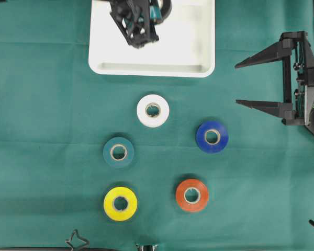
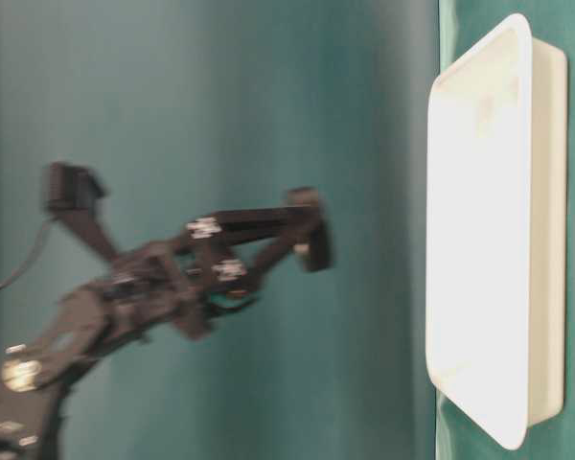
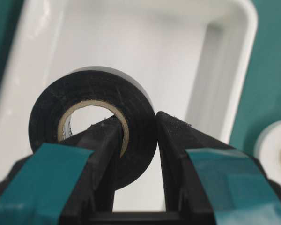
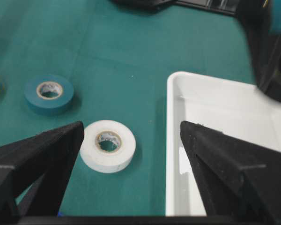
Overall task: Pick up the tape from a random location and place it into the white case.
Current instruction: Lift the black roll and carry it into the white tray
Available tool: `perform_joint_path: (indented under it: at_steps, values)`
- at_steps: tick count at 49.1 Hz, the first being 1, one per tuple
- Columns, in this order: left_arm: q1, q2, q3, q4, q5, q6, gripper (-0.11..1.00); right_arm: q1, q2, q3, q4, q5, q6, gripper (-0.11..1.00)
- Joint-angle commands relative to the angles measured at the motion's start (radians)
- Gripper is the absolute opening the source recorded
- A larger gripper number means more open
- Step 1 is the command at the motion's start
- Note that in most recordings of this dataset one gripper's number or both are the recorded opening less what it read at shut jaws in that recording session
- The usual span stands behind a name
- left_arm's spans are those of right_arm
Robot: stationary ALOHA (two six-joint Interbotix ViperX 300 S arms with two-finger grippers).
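A black tape roll (image 3: 96, 124) is pinched by the left tool (image 3: 136, 140) above the white case (image 1: 199, 49). The right tool (image 1: 251, 83) is held spread wide, well apart from the case.

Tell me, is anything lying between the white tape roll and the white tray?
No. In the overhead view only bare green cloth separates the white tape roll from the white case.

My left gripper (image 3: 133, 140) is black with teal pads and clamps a black tape roll (image 3: 93, 122) with a tan core. The case (image 1: 152, 68) is plain white. The cloth (image 1: 42, 157) is dark green. Loose rolls: white (image 1: 153, 110), blue (image 1: 212, 137), teal (image 1: 119, 152), yellow (image 1: 120, 203), orange (image 1: 192, 195).
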Motion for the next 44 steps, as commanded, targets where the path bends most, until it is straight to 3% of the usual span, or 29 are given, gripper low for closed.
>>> perform_joint_path:
  at_steps: [1,16,44]
  values:
    - [-0.002,0.008,0.012,-0.003,-0.046,0.002,0.19,0.002,0.008,-0.025,-0.002,-0.003,0.000,0.93]
    - [0.005,0.104,0.080,-0.005,-0.175,0.000,0.19,0.002,0.029,-0.025,-0.003,-0.008,-0.002,0.93]
    - [0.021,0.169,0.078,-0.005,-0.204,0.009,0.19,0.002,0.031,-0.023,-0.005,-0.008,-0.002,0.93]
